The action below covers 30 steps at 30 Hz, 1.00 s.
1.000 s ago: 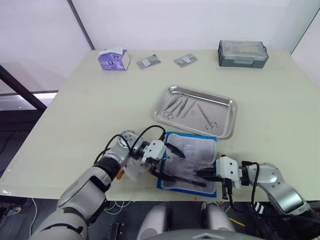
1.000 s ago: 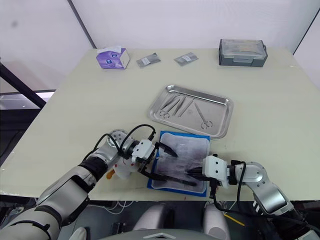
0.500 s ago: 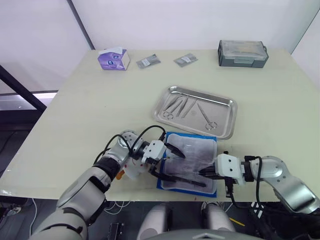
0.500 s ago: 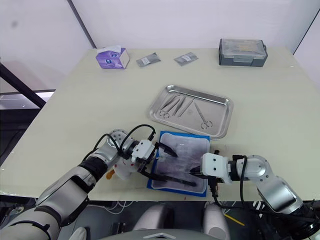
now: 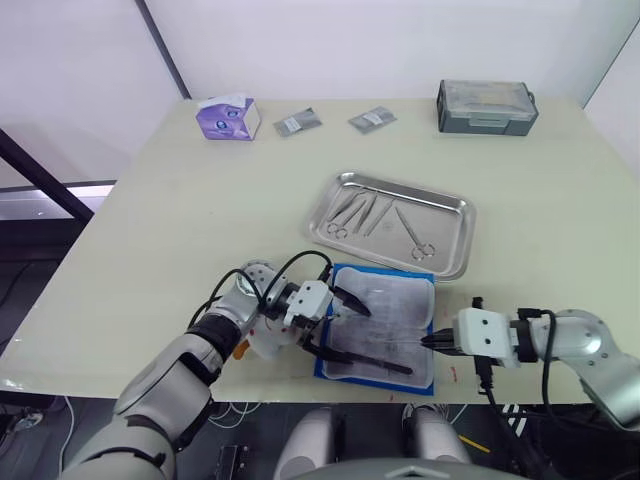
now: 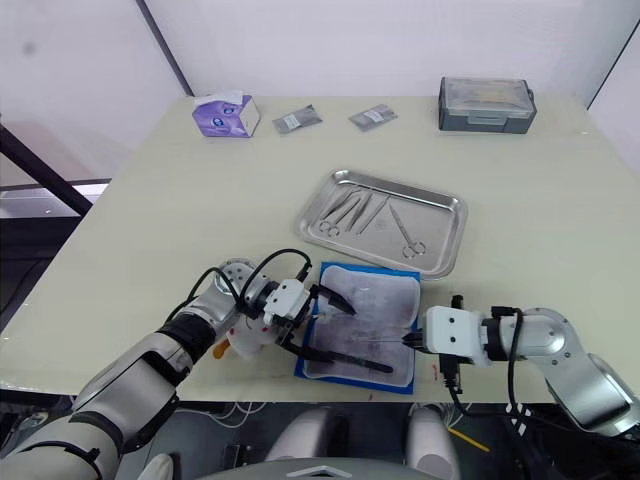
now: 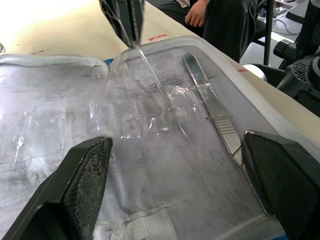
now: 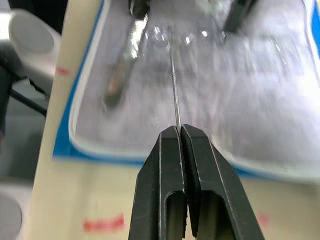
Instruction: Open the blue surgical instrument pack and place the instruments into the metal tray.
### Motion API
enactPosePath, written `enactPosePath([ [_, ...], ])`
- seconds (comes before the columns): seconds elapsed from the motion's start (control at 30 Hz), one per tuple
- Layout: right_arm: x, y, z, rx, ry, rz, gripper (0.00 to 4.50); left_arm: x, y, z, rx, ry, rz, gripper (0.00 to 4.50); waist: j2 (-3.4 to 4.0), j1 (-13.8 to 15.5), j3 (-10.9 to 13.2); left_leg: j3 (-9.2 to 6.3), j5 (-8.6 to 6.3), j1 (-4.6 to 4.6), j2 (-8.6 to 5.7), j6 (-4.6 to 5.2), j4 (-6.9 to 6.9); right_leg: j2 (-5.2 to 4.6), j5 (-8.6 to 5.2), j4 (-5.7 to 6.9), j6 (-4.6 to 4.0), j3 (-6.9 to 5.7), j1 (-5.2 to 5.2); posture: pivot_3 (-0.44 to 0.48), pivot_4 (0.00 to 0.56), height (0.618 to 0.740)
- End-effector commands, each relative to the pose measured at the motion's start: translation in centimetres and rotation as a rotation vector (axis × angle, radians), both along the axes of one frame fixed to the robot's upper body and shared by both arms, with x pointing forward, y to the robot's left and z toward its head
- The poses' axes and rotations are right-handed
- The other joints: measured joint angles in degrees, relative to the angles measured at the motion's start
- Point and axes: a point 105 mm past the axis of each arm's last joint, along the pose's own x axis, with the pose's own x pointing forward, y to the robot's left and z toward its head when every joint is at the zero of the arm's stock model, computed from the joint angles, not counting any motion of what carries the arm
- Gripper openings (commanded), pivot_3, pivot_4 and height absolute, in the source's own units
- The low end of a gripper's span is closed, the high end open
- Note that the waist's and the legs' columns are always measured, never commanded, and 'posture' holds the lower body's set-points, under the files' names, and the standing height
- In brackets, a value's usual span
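pack [image 5: 380, 320] lies opened flat just in front of the metal tray [image 5: 455, 258], its pale lining up inside a blue border, a clear film crinkled over the lining. right gripper [image 8: 179, 131] sits at the pack's right edge with its fingers pinched together on a thin, shiny needle-like strip; i cannot tell whether that is a slim tool or a pulled strand of the film. the strip runs from the fingertips straight in over the lining, towards the left gripper [image 7: 170, 170]. that one rests on the pack's left side with fingers spread wide, holding nothing, apparently pinning the pack. a flat silvery handled instrument [image 7: 215, 117] lies lengthwise along the pack's near edge, on the side away from the tray. the left arm looks nearer the tray, where scissors and forceps [image 5: 370, 212] already lie
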Motion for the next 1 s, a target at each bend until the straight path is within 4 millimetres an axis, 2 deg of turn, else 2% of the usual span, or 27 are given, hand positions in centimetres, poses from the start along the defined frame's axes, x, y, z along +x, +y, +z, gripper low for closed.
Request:
enactPosePath([
  [0.03, -0.1, -0.3, 1.4, 0.007, -0.05, 0.018, 0.03, -3.0, 2.2, -4.4, 0.195, 0.138, -0.055, 4.5, 0.0, 0.0, 0.0, 0.0, 0.0, 0.0, 0.0, 0.0, 0.0, 0.0, 0.0, 0.0, 0.0, 0.0, 0.0, 0.0, 0.15, 0.734],
  [0.4, -1.6, -2.1, 1.5, -0.031, -0.034, 0.008, 0.03, -3.0, 2.1, -4.5, 0.191, 0.139, -0.055, 4.5, -0.01, 0.05, 0.01, 0.01, 0.0, -0.02, 0.0, 0.0, -0.02, -0.03, 0.0, -0.05, 0.0, 0.01, 0.01, 0.0, 0.15, 0.734],
  [0.53, -1.7, -3.6, 2.1, -0.052, -0.043, -0.033, 0.03, -3.0, 2.1, -4.5, 0.19, 0.141, -0.053, 4.5, 0.0, 0.09, 0.0, 0.01, 0.0, -0.04, 0.0, 0.0, -0.04, -0.04, 0.0, -0.09, 0.0, -0.01, 0.01, 0.0, 0.15, 0.734],
  [0.67, -1.2, -5.0, 3.3, 0.027, -0.042, -0.148, 0.03, -3.1, 2.0, -4.6, 0.189, 0.142, -0.053, 4.5, 0.0, 0.13, 0.0, 0.0, 0.0, -0.03, 0.01, 0.0, -0.04, -0.04, 0.0, -0.09, 0.0, 0.0, 0.02, 0.0, 0.15, 0.734],
  [0.87, 1.0, -4.9, 5.3, 0.235, -0.047, -0.363, 0.03, -3.0, 1.9, -4.6, 0.188, 0.141, -0.054, 4.5, 0.01, 0.06, -0.01, 0.01, 0.0, -0.04, 0.02, 0.0, -0.04, -0.07, 0.01, -0.1, -0.01, 0.03, 0.03, 0.0, 0.15, 0.734],
  [1.0, 2.5, -4.8, 5.2, 0.308, -0.023, -0.497, 0.03, -3.0, 1.9, -4.6, 0.188, 0.14, -0.055, 4.5, 0.04, 0.26, -0.02, -0.01, 0.0, -0.07, 0.02, 0.0, -0.05, -0.12, 0.01, -0.14, -0.01, 0.02, 0.02, 0.0, 0.15, 0.734],
])
